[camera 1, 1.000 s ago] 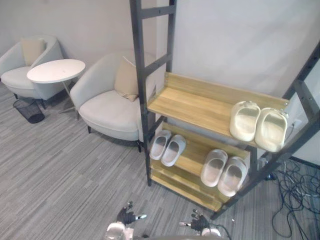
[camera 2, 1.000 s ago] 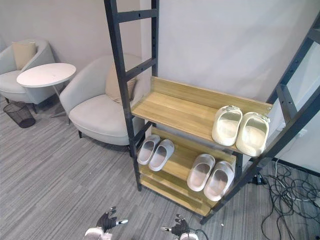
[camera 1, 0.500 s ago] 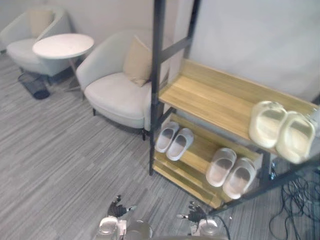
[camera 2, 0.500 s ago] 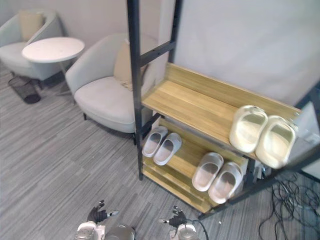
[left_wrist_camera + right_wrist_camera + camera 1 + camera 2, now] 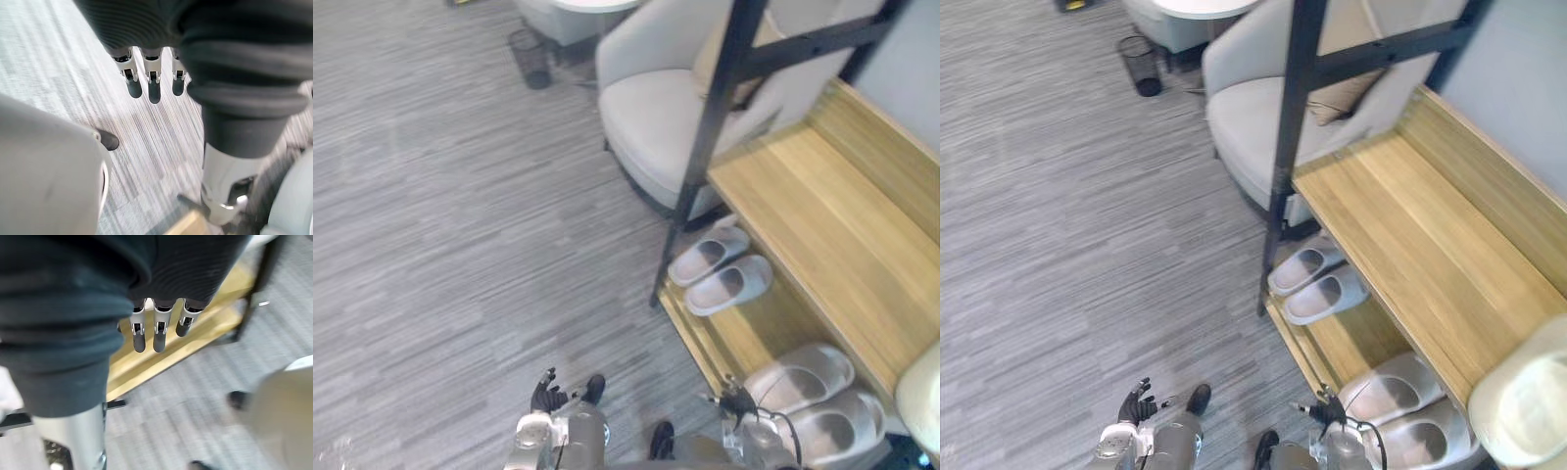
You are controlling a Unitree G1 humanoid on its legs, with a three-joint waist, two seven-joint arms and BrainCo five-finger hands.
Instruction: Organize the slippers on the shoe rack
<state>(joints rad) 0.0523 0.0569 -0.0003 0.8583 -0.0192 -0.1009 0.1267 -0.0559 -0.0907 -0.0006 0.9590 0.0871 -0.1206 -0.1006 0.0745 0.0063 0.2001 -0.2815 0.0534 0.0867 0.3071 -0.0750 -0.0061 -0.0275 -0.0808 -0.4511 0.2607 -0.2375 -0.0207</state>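
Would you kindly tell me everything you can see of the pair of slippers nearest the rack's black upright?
The pair of slippers is pale grey, open-backed and smooth, rubbery in look. They lie side by side, touching, soles down on the wooden lower shelf, at its end beside the black upright. Their heels face the shelf's front edge. Nothing rests on them, and they lie apart from the other pair on that shelf.

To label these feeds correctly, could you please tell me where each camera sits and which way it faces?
Left eye view: on the head, facing down at the shoe rack; left hand and right hand at bottom.
Right eye view: beside it, sharing that scene and both hands.
Left wrist view: left wrist, along open fingers toward carpet.
Right wrist view: right wrist, along open fingers toward the rack's edge.
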